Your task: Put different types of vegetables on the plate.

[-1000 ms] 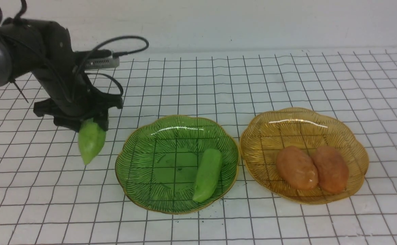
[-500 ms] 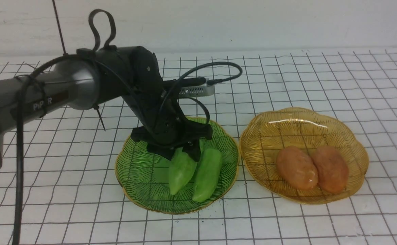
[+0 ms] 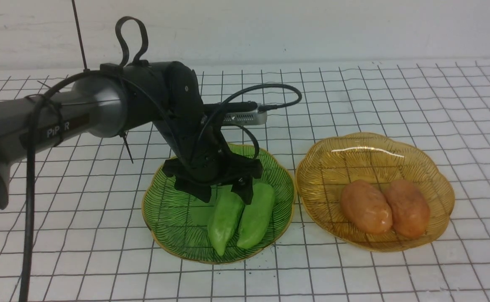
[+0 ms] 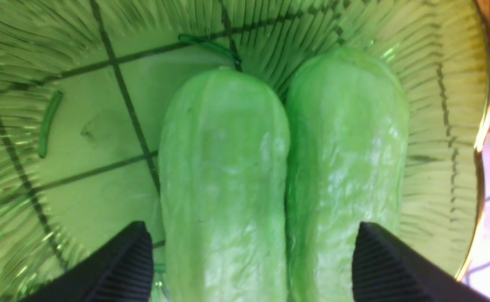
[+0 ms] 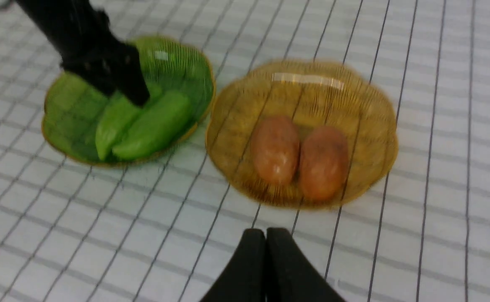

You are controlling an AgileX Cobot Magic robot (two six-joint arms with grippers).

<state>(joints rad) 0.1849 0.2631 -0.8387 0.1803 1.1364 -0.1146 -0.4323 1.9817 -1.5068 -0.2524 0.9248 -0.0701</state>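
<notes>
A: Where are the vegetables found?

B: The left pepper [image 3: 224,220] and the right pepper [image 3: 256,218] are seen inside the green plate [image 3: 167,209], laid side by side and touching, with tapered tips turned toward the robot. The left potato [image 3: 366,206] and the right potato [image 3: 408,208] are laid together, touching, in the amber plate [image 3: 375,155], which is set just to the right of the green plate on the gridded table [image 3: 354,92].

A: How is the left gripper placed?

B: The left gripper [image 3: 224,193] is poised over the far half of the green plate, above the blunt ends of the peppers. Its jaws are spread wide; only the left pepper is straddled and neither is grasped.

A: And the right gripper?

B: The right gripper [image 5: 266,251] is seen only from its own wrist camera, well away from the green plate, nearer the robot and to the right. Its jaws are pressed together, and nothing is held.
</notes>
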